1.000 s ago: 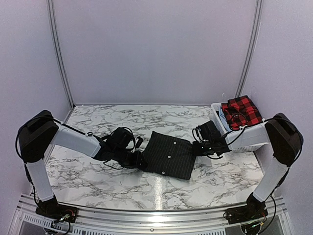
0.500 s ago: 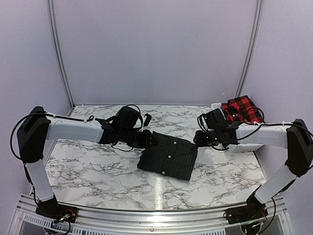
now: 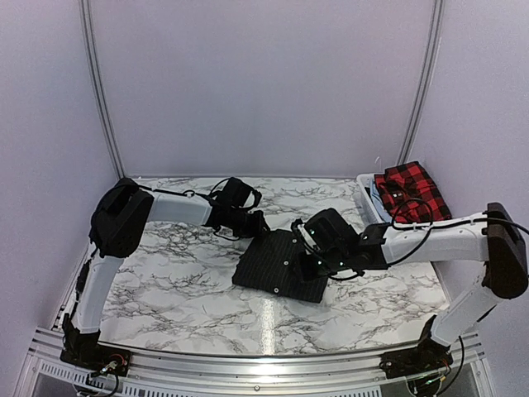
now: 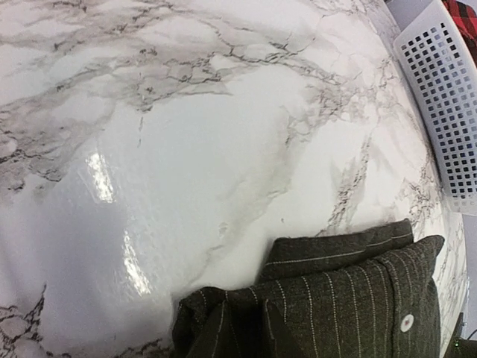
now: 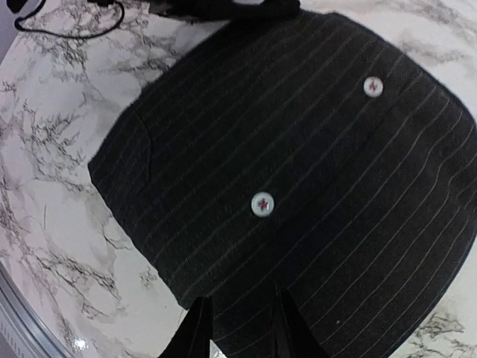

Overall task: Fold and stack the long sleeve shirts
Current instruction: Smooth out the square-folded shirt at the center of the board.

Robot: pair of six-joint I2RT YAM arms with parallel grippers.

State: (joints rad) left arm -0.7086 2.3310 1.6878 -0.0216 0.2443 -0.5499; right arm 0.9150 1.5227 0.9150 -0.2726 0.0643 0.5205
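1. Black on black at the left: my left hand (image 3: 252,225) sits at the far left corner of the black pinstriped shirt (image 3: 273,266), beside the collar. Its wrist camera shows no fingers, only cloth, tabletop and the white basket, so I cannot tell whether the hand is apart or together.
2. In the centre, the black pinstriped shirt lies as a compact folded packet on the tabletop, buttons up and collar toward the back. I judge the fold nearly done, and the step in hand to be settling and squaring it.
3. My right hand (image 5: 241,298) hovers low over the packet's right half. Its fingers (image 5: 197,328) are a little apart, with flat cloth showing between them, and I see nothing pinched.
4. To do this well, I would press lightly and sweep outward from the buttons so the layers do not bunch. The left hand should only pin the collar corner, not drag it.
5. At far right, the red-and-black checked shirt (image 3: 409,188) lies folded in the white basket (image 3: 366,192). It will need a square base to stack on.
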